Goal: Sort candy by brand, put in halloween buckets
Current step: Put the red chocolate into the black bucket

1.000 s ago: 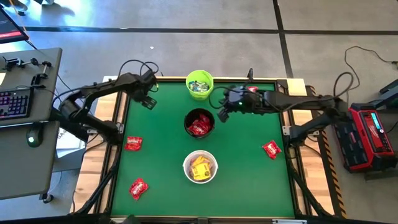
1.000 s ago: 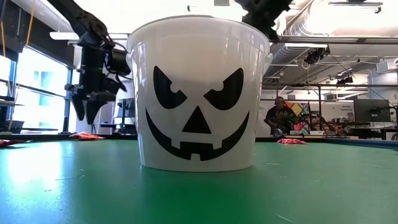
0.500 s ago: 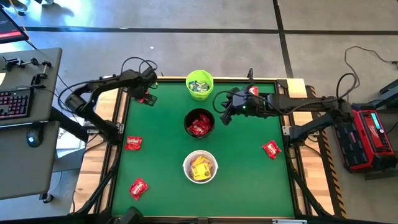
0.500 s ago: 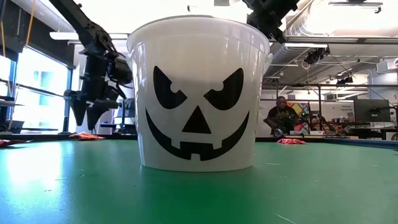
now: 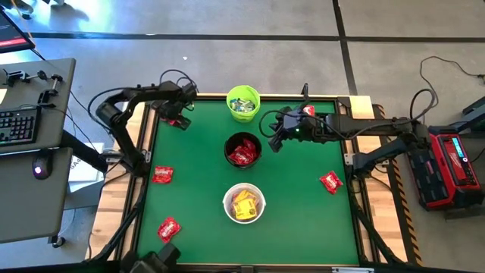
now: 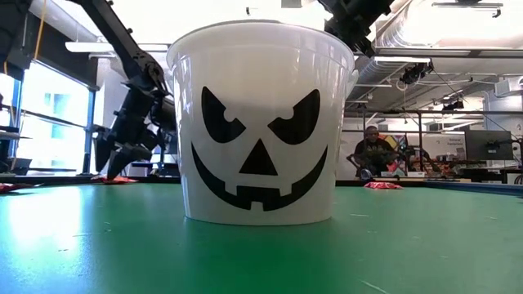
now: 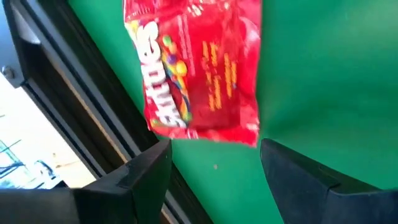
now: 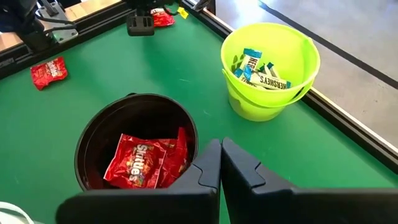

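A red candy packet (image 7: 199, 68) lies flat on the green table at its far left corner, close to the left rim. My left gripper (image 7: 214, 168) hangs open just above it, slanting down, a finger on either side of the packet's near end; it also shows in the high view (image 5: 176, 119) and the low view (image 6: 114, 163). Three halloween buckets stand in a row down the table's middle: lime green (image 5: 243, 103) with pale blue-white candy, black (image 5: 243, 150) with red packets, white (image 5: 243, 204) with yellow ones. My right gripper (image 8: 221, 155) is shut and holds nothing, above the black bucket's far right side.
Four more red packets lie loose: two by the left edge (image 5: 162, 174) (image 5: 168, 228), one near the right edge (image 5: 331, 182), one at the far right by the right arm. The table's dark raised rim (image 7: 93, 118) runs right beside the left gripper. In the low view the white bucket (image 6: 261, 122) hides the other two buckets.
My left gripper has sunk toward the red packet at the far left corner and tipped further downward, staying open. The right arm has kept still.
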Tool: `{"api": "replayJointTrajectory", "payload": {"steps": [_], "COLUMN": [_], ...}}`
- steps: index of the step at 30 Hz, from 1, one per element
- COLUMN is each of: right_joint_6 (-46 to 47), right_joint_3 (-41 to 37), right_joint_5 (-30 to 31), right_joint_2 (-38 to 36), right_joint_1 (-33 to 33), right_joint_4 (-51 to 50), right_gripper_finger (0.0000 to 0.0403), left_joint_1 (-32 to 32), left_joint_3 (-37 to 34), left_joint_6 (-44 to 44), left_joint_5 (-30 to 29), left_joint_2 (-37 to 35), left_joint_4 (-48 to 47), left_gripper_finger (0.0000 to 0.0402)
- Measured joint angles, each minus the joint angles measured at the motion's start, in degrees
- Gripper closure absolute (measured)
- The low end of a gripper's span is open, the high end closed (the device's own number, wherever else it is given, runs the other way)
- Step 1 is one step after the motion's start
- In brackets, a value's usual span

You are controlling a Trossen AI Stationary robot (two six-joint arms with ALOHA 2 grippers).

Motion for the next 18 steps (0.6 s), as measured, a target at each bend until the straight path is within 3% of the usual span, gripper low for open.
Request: {"api": "replayJointTrajectory", "payload": {"steps": [8, 18], "right_joint_6": [-0.65, -1.07], "right_joint_3": [0.00, 0.00], "right_joint_5": [-0.07, 0.49], "right_joint_2": [0.02, 0.04], "right_joint_1": [0.61, 2.73], "right_joint_4": [0.00, 0.00], "right_gripper_finger": [0.0403, 0.0403], "left_joint_1": [1.26, 1.37], "left_joint_3": [4.04, 4.67], "left_joint_6": [1.41, 5.41], "left_joint_5": [3.54, 5.90], "left_joint_2": [3.68, 5.69], "left_joint_4": [-1.74, -1.17], "left_gripper_finger": [0.0185, 0.0297]}}
